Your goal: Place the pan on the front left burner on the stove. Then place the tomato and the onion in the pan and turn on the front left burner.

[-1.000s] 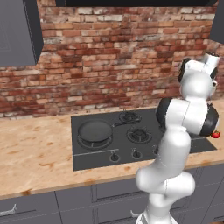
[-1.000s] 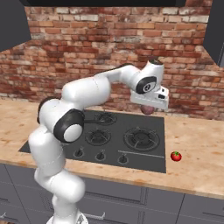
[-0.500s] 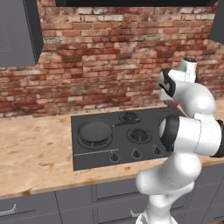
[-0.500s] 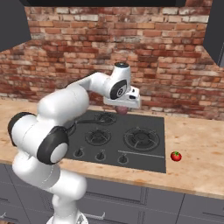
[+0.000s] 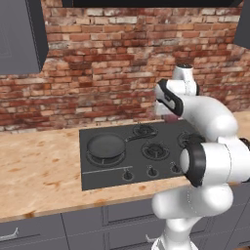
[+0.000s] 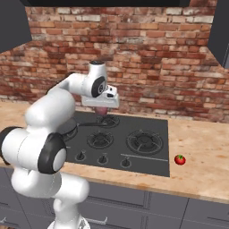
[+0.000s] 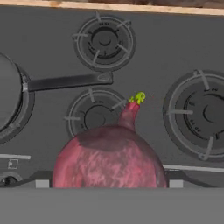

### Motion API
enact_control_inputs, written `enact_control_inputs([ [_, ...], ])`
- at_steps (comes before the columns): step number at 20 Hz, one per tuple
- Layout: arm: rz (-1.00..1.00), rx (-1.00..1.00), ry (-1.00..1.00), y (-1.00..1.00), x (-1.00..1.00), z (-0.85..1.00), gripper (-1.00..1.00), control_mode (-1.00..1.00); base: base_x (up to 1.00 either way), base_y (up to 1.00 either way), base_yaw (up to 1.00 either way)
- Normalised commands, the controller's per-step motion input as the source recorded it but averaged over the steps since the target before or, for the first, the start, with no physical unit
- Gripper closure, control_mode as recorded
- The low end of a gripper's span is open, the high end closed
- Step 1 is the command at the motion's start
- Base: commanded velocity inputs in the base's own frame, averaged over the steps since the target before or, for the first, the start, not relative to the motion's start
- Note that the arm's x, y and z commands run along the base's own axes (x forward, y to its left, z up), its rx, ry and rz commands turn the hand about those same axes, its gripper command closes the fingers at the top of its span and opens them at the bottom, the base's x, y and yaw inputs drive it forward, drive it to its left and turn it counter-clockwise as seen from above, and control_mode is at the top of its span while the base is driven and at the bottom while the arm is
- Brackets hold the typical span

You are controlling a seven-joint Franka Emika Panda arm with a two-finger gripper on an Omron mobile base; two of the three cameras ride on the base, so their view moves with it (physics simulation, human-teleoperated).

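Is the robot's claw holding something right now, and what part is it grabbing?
Yes. The claw holds the onion by its round sides, above the stove, with the sprout end pointing away from the hand.

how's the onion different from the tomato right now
The onion is dull reddish-purple; the tomato is glossy bright red. The onion sits in the gripper, up over the stove; the tomato rests on the counter beside the stove. Both are round.
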Motion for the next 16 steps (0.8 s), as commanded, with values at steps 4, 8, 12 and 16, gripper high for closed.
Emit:
enact_control_inputs([
  [4, 0.11, 0.0, 0.1, 0.88, 0.0, 0.0, 1.0, -1.0, 0.0, 0.0, 0.0],
  [8, 0.11, 0.0, 0.1, 0.83, 0.01, 0.0, 1.0, -1.0, 0.0, 0.0, 0.0],
  [12, 0.1, 0.0, 0.06, 0.77, 0.0, -0.06, 1.0, -1.0, 0.0, 0.0, 0.0],
  [16, 0.1, 0.0, 0.04, 0.71, 0.07, -0.21, 1.0, -1.0, 0.0, 0.0, 0.0],
])
